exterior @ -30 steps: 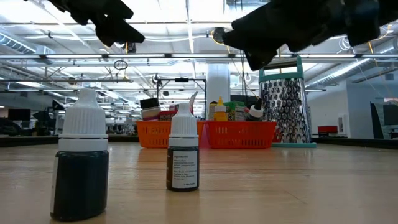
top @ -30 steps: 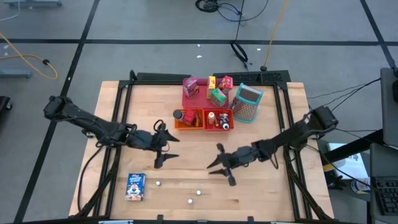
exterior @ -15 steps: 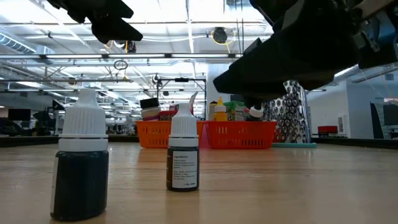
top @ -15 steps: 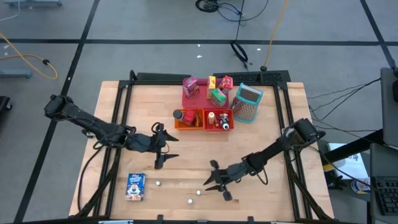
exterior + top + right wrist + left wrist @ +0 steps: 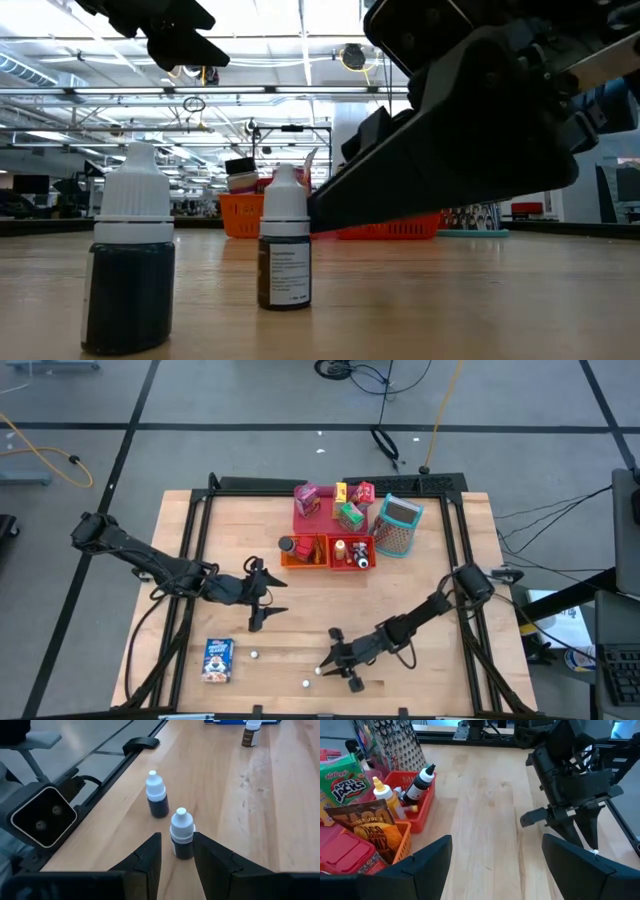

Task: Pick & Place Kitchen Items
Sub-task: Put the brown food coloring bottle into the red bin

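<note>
While the left gripper (image 5: 262, 603) hangs with its fingers spread wide and empty left of centre in the high view, the right gripper (image 5: 333, 664) is down near the table's bottom edge, its fingers set apart on either side of a small white-capped bottle (image 5: 182, 840). In the right wrist view the two fingertips (image 5: 150, 851) flank the bottle's dark body but do not visibly press on it, so nothing is clamped yet.

A second bottle (image 5: 158, 796) stands just beside the first, towards the table's edge, and a third (image 5: 251, 731) is well apart, next to the blue cereal box (image 5: 217, 659) at the lower left of the high view. The other kitchen items sit at the upper middle: boxes on the pink tray (image 5: 303, 515), bottles in the red bin (image 5: 351, 551), a can in the orange bin (image 5: 301, 555).

The main risk, as I judge it, is tipping. The bottle is narrow and light, and one finger meeting it first could knock it over or roll it towards the edge. A grip high on the smooth cap could slip. The outer finger could also nudge the neighbouring bottle.
</note>
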Robot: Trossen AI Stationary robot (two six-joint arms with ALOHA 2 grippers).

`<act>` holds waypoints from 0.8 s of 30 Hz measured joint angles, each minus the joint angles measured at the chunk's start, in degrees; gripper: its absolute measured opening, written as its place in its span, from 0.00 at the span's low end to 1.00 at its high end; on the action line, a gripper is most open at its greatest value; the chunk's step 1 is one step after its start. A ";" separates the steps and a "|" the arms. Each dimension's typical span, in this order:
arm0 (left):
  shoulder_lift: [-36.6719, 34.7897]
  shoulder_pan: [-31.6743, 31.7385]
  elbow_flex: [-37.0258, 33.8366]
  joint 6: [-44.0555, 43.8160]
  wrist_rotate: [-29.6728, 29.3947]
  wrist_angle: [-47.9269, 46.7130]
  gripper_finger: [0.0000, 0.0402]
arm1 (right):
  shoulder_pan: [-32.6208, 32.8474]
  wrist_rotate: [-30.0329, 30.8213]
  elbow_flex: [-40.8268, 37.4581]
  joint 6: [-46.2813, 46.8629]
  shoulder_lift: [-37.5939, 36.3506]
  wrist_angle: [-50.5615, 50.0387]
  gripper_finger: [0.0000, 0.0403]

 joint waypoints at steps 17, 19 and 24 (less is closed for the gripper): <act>0.00 0.00 0.00 0.22 -0.02 -0.02 0.77 | -0.45 -0.97 0.47 0.01 0.47 -1.26 0.28; 0.00 0.00 0.00 0.28 -0.02 0.00 0.77 | -0.52 -0.71 0.45 0.01 0.47 -1.23 0.30; 0.00 0.00 0.00 0.43 -0.02 -0.02 0.77 | -0.52 0.26 0.45 0.89 0.47 -1.25 0.35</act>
